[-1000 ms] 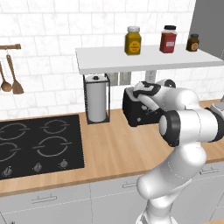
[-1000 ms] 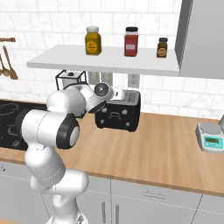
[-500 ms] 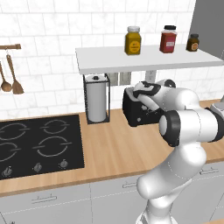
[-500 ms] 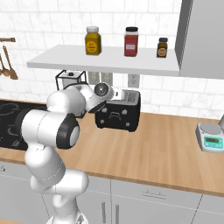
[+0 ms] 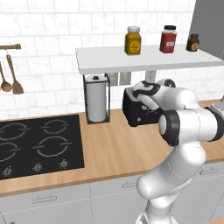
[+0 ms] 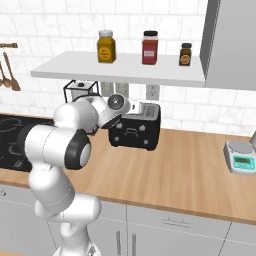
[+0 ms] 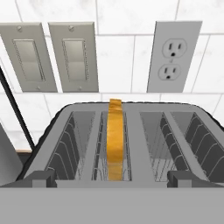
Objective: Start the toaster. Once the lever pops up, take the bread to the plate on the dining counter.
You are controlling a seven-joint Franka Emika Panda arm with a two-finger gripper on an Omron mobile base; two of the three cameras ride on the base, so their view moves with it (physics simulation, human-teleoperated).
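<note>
The black toaster stands against the tiled wall on the wood counter, also seen as the toaster and the toaster from the base. The bread stands on edge in the second slot from the left, its top rising above the slot. My gripper hovers just above the toaster's near rim, open, one fingertip on each side of the slots and nothing between them. The hand sits over the toaster top. The plate and the dining counter are out of view.
A paper towel holder stands left of the toaster, with the black cooktop further left. A shelf with three jars hangs low over the toaster. Switches and an outlet are behind it. A kitchen scale sits far right.
</note>
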